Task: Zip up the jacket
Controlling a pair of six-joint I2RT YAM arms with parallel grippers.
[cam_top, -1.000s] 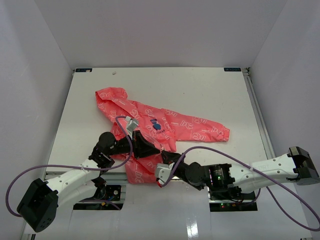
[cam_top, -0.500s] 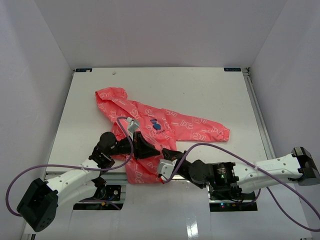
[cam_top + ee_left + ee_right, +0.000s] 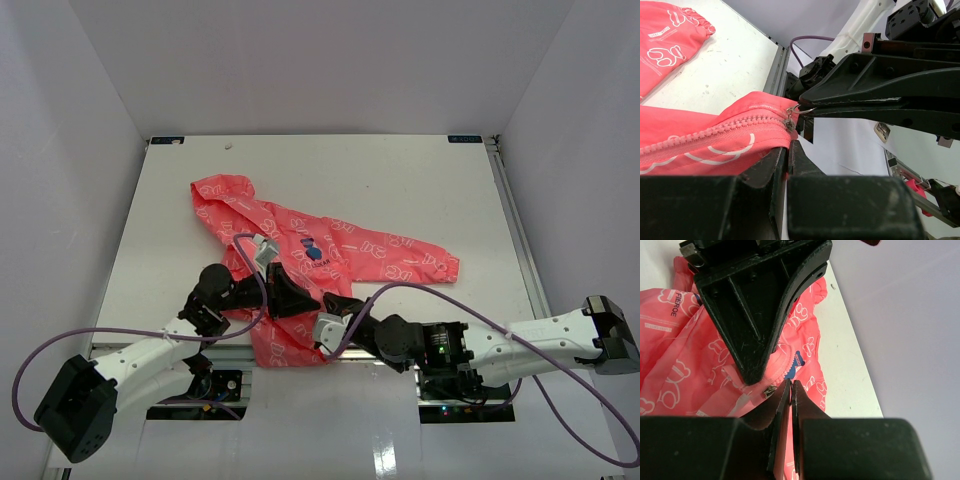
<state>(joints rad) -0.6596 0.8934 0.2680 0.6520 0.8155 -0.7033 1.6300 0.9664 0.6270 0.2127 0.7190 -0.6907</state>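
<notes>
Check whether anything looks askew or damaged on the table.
No damage shows. The coral-pink thin-fabric hooded jacket lies diagonally, hem bunched at the near edge of the white table, where the left gripper and right gripper are shut on it.

The overhead view has bright, even, diffuse light. The white table looks nearly washed out, and shadows are faint and soft-edged. The jacket shows clear, saturated colour. In the left wrist view the near black fingers are underexposed and slightly soft, while the fabric beyond stays crisp. The fingers in the right wrist view look just as dark.
</notes>
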